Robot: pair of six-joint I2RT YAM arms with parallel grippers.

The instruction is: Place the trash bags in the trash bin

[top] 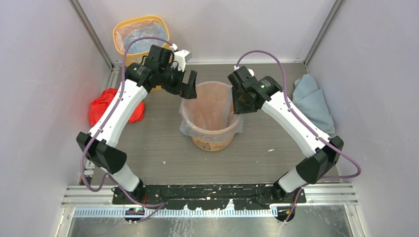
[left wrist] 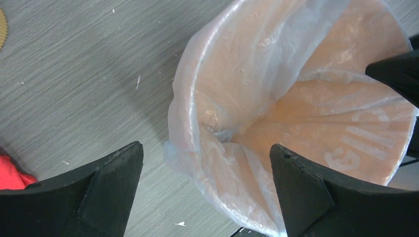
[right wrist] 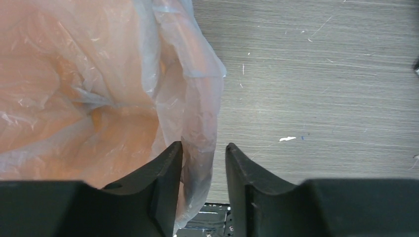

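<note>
one clear trash bag (top: 210, 109) inside the orange trash bin (top: 213, 143)

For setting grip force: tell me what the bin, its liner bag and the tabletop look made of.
Trash bin: probably rigid plastic, matte orange, smooth tapered wall. Trash bag: thin plastic film, translucent, glossy and wrinkled, folded over the rim. Table: grey wood-grain surface, matte, perhaps laminate.
</note>
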